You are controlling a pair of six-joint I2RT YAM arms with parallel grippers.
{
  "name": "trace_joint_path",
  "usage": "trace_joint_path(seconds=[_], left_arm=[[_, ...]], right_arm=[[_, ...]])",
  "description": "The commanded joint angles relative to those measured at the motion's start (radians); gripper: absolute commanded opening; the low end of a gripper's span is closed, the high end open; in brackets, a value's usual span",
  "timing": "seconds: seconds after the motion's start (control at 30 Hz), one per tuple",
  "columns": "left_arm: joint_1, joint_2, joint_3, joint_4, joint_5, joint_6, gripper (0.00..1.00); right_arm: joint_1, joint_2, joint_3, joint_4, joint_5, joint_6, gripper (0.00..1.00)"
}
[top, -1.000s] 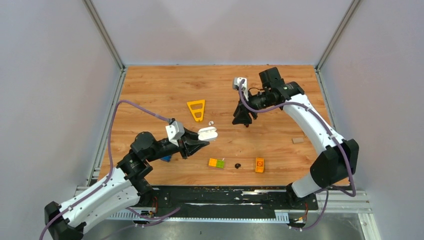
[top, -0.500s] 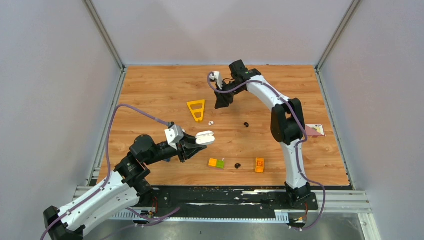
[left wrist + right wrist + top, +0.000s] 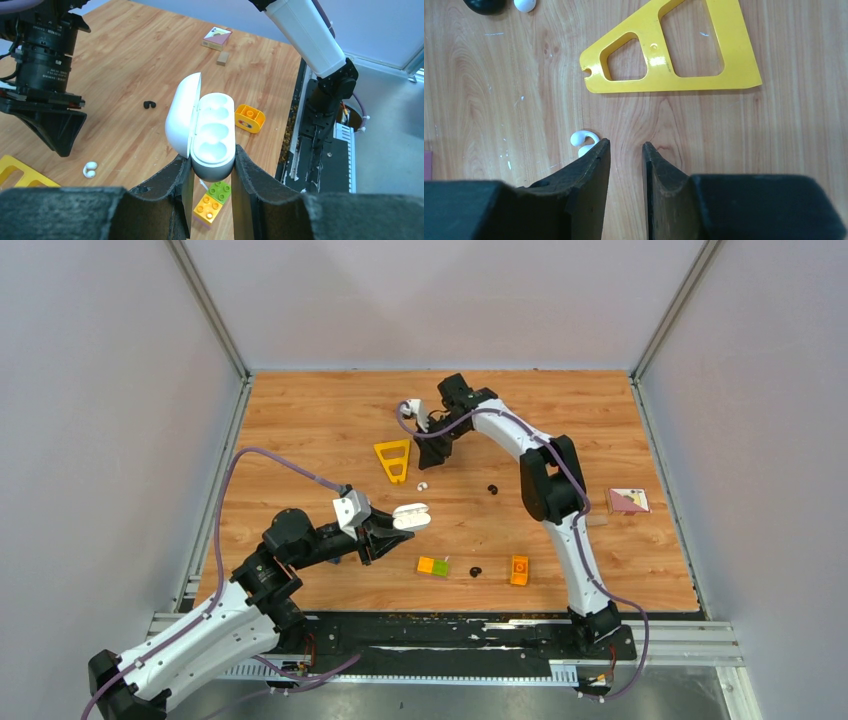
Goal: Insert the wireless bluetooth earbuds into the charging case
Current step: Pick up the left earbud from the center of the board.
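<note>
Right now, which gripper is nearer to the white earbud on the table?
The right. The right gripper is beside the white earbud, which lies just outside its jaws. The left gripper, shut on the charging case, is farther off, toward the near edge.

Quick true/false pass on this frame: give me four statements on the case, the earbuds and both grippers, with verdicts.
1. The left gripper grips the charging case, whose lid is open. True.
2. An earbud already sits in the case. False: the left wrist view shows the case empty inside.
3. The right gripper has the white earbud between its fingers. False: the gap between them is empty, and the earbud lies on the table just outside one finger.
4. A yellow triangular piece lies flat on the table near the white earbud. True.
</note>
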Motion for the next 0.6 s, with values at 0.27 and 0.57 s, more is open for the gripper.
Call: trace_joint_path(seconds=[0.27,0.57], left_arm=[[0.006,-0.002,0.000,0.034,0.006,0.012,0.00],[0.006,-0.005,-0.001,0.034,0.000,0.019,0.00]], right_arm=[[0.028,0.030,0.039,-0.037,-0.007,-0.051,0.29],[0.038,0.036,0.017,-0.041,-0.001,-0.063,0.29]])
